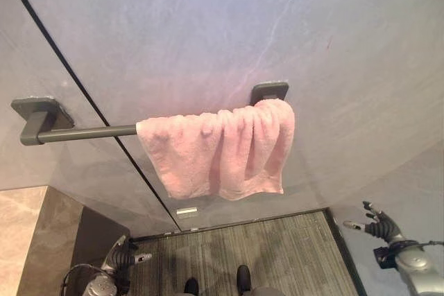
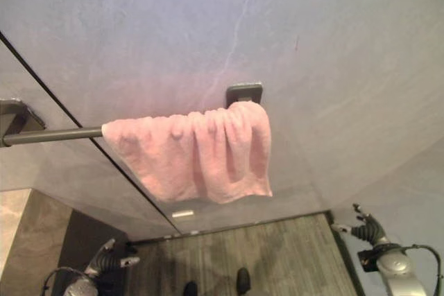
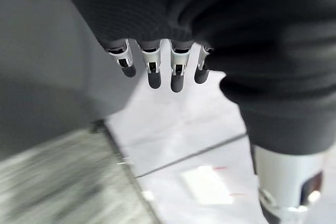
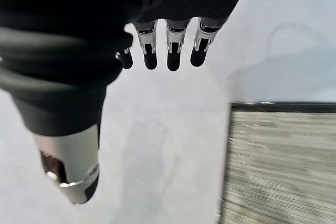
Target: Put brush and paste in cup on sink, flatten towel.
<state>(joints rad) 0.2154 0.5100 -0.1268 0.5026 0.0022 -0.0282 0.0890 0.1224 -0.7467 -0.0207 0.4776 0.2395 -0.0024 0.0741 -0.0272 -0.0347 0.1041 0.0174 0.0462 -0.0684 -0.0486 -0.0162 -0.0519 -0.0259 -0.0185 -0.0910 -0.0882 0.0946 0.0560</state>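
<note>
Grey wall [image 1: 208, 25] | pink towel [image 1: 218, 150] bunched on rail [image 1: 87, 132] | both hands empty, fingers relaxed: left hand [image 1: 123, 258], right hand [image 1: 378, 225]

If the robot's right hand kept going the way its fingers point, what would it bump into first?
Probably the grey wall. The right hand is open and empty, its fingers pointing at bare wall; the pink towel hangs well off that line. Depth is unclear.

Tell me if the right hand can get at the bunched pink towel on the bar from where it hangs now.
Probably yes. The right hand hangs open low beside the wall, holding nothing, and nothing stands between it and the towel bunched at the bar's right end. It would have to rise a good way.
</note>
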